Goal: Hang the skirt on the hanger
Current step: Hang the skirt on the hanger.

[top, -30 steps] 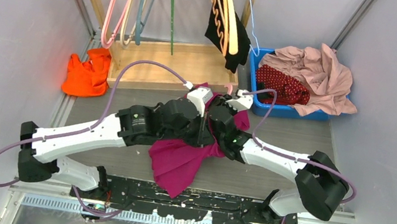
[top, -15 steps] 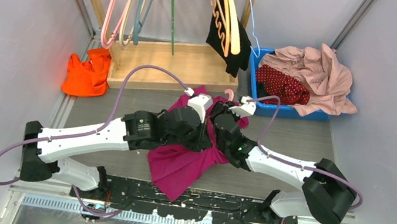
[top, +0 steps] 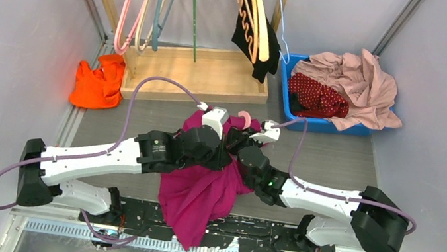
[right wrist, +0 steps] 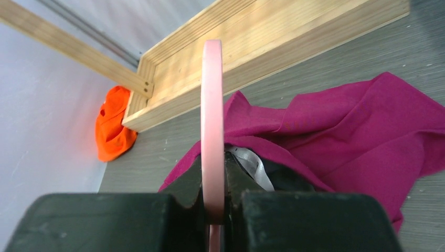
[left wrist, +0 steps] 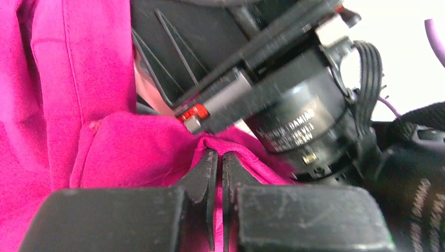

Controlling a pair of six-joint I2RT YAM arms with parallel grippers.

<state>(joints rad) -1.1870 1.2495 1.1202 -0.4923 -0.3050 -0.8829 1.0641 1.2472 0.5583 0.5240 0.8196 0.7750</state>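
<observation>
Right gripper (right wrist: pixel 212 173) pinching the pink hanger (right wrist: pixel 212 105) near its hook; left gripper (left wrist: pixel 219 163) pinching a fold of magenta cloth (left wrist: pixel 78 105).
Both meet over the counter's middle, each pair of fingers pressed together on its load. The dotted red skirt (top: pixel 317 96) lies in the blue bin (top: pixel 324 127) at the far right corner, beside a pale pink garment (top: pixel 362 76), well apart from both arms. To do this well, I judge: hold the hanger steady, draw the cloth's edge over one hanger arm without twisting, and keep the wrists from knocking.
</observation>
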